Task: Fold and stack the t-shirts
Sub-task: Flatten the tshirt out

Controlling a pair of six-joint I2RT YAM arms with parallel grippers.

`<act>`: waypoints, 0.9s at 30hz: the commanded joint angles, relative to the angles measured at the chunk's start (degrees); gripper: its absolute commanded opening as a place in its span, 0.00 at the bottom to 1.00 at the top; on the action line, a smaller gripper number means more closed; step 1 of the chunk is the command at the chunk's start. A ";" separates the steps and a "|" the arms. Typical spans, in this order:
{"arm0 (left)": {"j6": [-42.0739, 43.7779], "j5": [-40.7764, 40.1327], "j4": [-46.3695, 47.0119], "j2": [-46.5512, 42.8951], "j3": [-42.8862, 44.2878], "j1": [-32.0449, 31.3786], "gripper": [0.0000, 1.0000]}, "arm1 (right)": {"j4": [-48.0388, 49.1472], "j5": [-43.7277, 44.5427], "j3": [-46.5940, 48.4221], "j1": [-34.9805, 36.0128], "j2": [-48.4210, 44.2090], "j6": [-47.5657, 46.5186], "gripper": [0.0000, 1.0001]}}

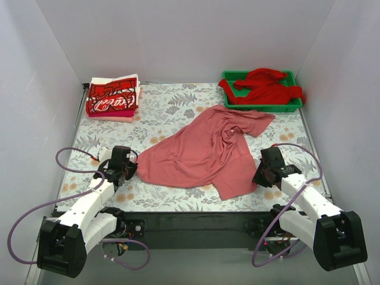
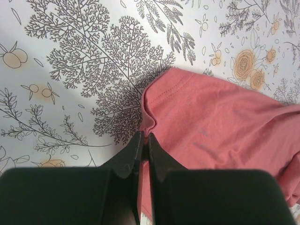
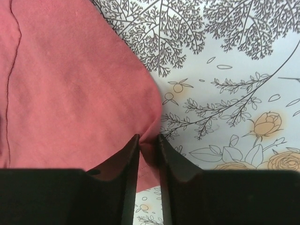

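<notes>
Left gripper [image 2: 144,137] pinches the salmon-pink t-shirt [image 1: 202,148] at 8 o'clock; right gripper [image 3: 149,139] nips its 4 o'clock corner. We log it crumpled, unfolded, at centre. Folded stack [image 1: 113,98] sits done at 10 o'clock; red t-shirt [image 1: 264,86] waits at 1 o'clock.

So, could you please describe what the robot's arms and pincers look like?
The left arm and right arm have white shells with black joints and blocky black bases. A looping purple cable trails along each. The left pincer and right pincer are black, with two tapering wedge-shaped fingers. I see no markings.
</notes>
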 commanded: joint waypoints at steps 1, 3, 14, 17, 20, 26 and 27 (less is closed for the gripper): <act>-0.08 -1.42 -0.37 -0.87 -0.36 0.14 0.00 | -1.74 -2.16 -2.07 -0.08 -1.04 0.81 0.22; 0.45 -0.72 -0.46 -0.87 -0.27 0.14 0.00 | -1.74 -3.39 -1.73 0.00 -2.36 0.12 0.04; 0.72 2.09 0.86 -5.35 2.80 0.14 0.00 | 2.63 -5.41 9.25 -0.08 -12.47 -7.62 0.01; 0.01 2.54 1.55 -6.31 7.19 0.14 0.00 | 8.08 -5.24 14.61 0.00 -14.14 -7.97 0.01; -0.25 -1.23 1.74 -7.11 14.90 0.14 0.00 | 12.94 -0.52 25.94 -0.35 -10.81 -10.78 0.01; 6.41 -2.93 2.00 -6.41 35.19 0.14 0.00 | 13.56 4.52 49.67 -1.14 -3.78 -19.04 0.01; 7.65 -1.35 2.35 -5.71 39.59 0.14 0.00 | 12.68 5.13 53.52 -1.14 -3.69 -19.83 0.01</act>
